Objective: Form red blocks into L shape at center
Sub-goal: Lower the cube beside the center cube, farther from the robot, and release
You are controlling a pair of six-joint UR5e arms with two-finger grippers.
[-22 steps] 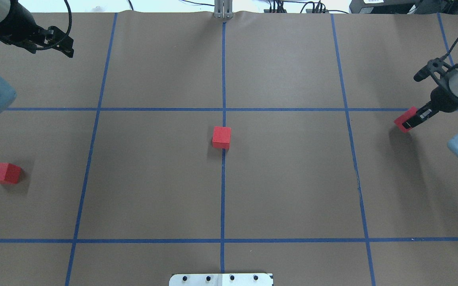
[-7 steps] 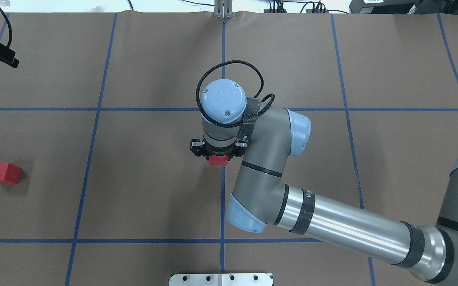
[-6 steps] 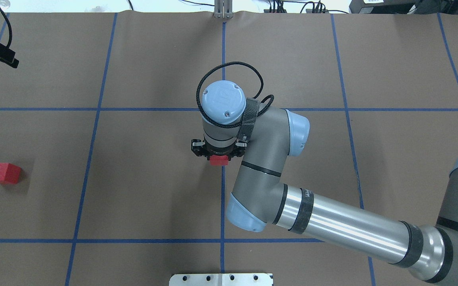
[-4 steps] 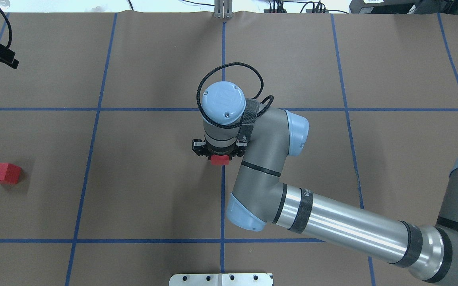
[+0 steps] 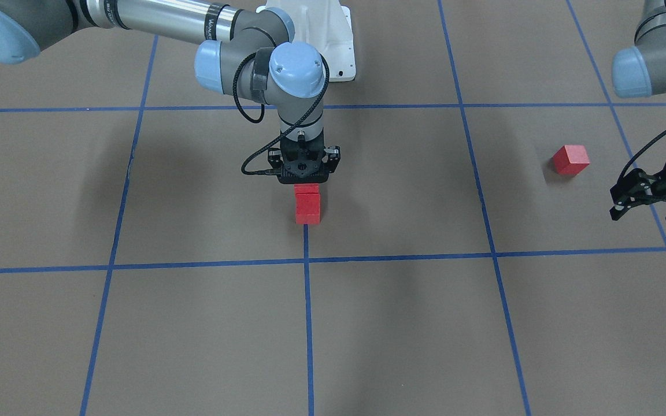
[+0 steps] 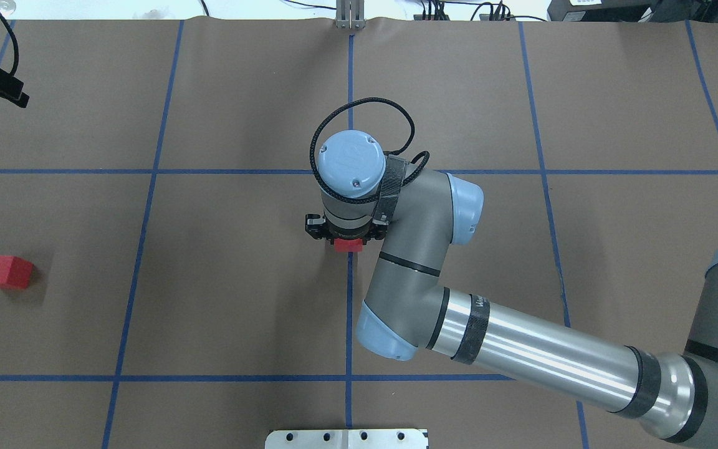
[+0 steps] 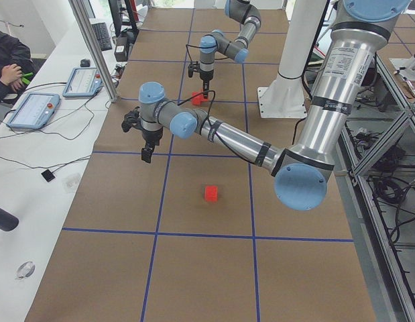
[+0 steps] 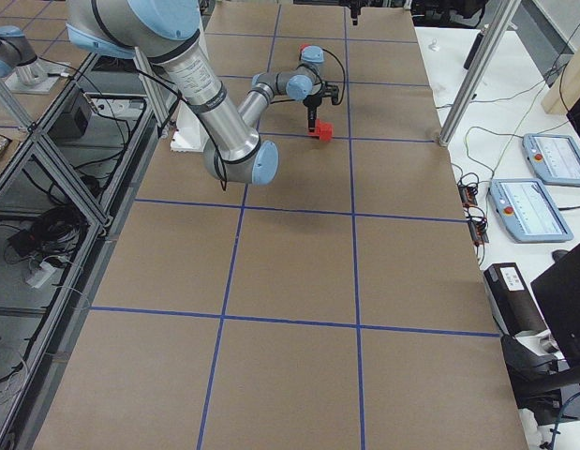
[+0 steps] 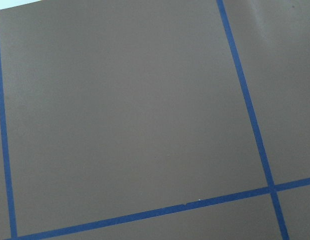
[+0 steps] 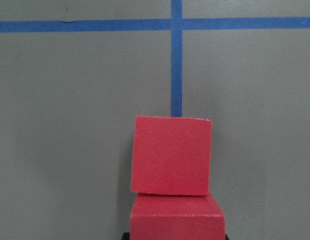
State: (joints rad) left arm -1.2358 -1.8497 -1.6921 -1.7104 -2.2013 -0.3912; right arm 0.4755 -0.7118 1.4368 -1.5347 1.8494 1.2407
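Note:
My right gripper (image 5: 308,180) points straight down at the center (image 5: 367,196) and is shut on a red block (image 5: 307,189). That block is close against a second red block (image 5: 308,209) resting on the middle blue line. The right wrist view shows the held block (image 10: 177,217) at the bottom edge and the resting block (image 10: 172,156) just beyond it. From overhead my wrist hides the resting block; only the held block (image 6: 348,246) peeks out. A third red block (image 6: 7,272) sits alone far left. My left gripper (image 5: 648,202) is open and empty, off to the far left.
The right arm (image 6: 521,349) stretches across the table's right half. The white metal base (image 6: 346,438) is at the near edge. A metal post (image 6: 349,15) stands at the far edge. The left wrist view shows only brown floor and blue tape lines (image 9: 245,100).
My right arm has carried a red block from the right edge to the center block. In the last second it edged slightly forward. My left gripper has drawn back to the left.

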